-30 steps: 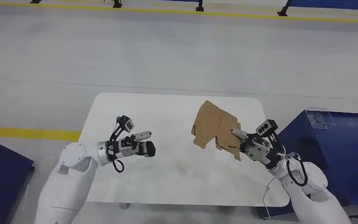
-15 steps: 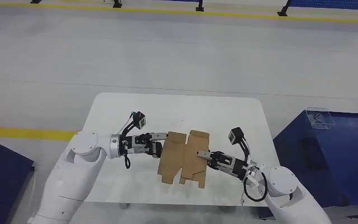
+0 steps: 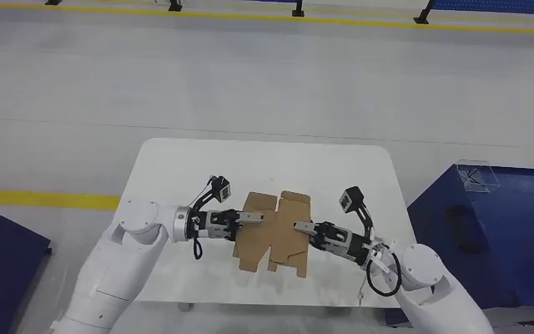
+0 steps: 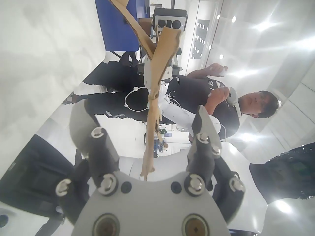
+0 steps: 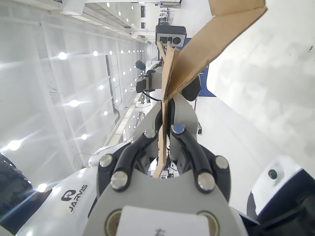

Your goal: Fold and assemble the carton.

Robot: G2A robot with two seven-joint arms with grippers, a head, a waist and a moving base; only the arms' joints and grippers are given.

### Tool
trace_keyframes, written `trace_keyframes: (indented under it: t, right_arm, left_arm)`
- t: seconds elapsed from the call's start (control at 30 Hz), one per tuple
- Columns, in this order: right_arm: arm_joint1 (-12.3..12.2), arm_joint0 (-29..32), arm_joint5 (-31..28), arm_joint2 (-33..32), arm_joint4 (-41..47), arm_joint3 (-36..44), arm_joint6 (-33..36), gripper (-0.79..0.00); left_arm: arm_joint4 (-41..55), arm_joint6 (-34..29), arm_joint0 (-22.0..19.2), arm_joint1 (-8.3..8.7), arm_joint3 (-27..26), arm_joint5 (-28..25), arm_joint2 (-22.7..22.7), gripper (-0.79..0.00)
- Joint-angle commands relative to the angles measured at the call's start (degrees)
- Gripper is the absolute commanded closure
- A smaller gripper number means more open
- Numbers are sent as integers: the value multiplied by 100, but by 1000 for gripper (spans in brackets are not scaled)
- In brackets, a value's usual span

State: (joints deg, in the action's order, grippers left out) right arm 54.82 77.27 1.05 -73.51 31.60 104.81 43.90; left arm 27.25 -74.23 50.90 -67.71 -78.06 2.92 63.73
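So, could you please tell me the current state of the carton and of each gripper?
carton: unassembled, a mostly flat blank with some flaps bent, between the two arms.
left gripper: open, the carton's edge between its fingers with a gap on each side.
right gripper: shut on the carton's edge.

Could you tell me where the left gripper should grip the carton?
Probably the near edge of the carton, coming edge-on from the side opposite the right gripper: the sheet stands between the open fingers of the left gripper, while the right clamps the far edge.
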Motion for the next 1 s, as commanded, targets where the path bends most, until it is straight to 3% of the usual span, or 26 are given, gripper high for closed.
trace_keyframes:
  t: [0.0,0.03,0.07,0.1,0.13,0.3,0.53,0.73,0.77,0.8,0.83,0.9,0.97]
  right_arm:
    - [9,-21,4,7,48,-29,17,0]
    - [14,-26,3,10,66,-40,24,0]
    - [17,-30,2,10,68,-47,30,-172]
    - [21,-32,-6,8,78,-54,28,-446]
    - [25,-29,-1,7,89,-65,28,-785]
    - [61,-195,188,2,440,-463,63,-785]
    - [167,-1132,1536,183,2082,-1927,1184,-785]
    - [249,-1518,1592,356,2341,-2336,1385,-767]
    - [255,-1526,1558,381,2306,-2320,1400,-640]
    - [260,-1526,1526,400,2276,-2307,1401,-360]
    - [264,-1523,1501,423,2225,-2282,1396,-274]
    - [272,-1507,1441,446,2160,-2249,1362,0]
    - [278,-1489,1402,457,2112,-2227,1335,0]
  left_arm:
    - [12,1,-19,-4,32,-19,-37,0]
    - [25,-9,-23,-3,46,-34,-47,0]
    - [44,-25,-25,-2,54,-55,-49,0]
    - [60,-48,-22,2,60,-83,-44,0]
    - [75,-54,-17,7,67,-101,-32,0]
    - [63,-108,30,46,6,-182,45,0]
    - [-84,-216,206,117,-355,-554,164,0]
    - [-256,-389,454,188,-763,-1052,272,0]
    - [-313,-354,484,199,-809,-1082,290,0]
    - [-360,-319,515,208,-849,-1085,296,0]
    - [-385,-283,538,214,-883,-1063,295,0]
    - [-397,-260,563,223,-934,-1052,290,0]
    - [-400,-253,582,233,-962,-1067,289,0]
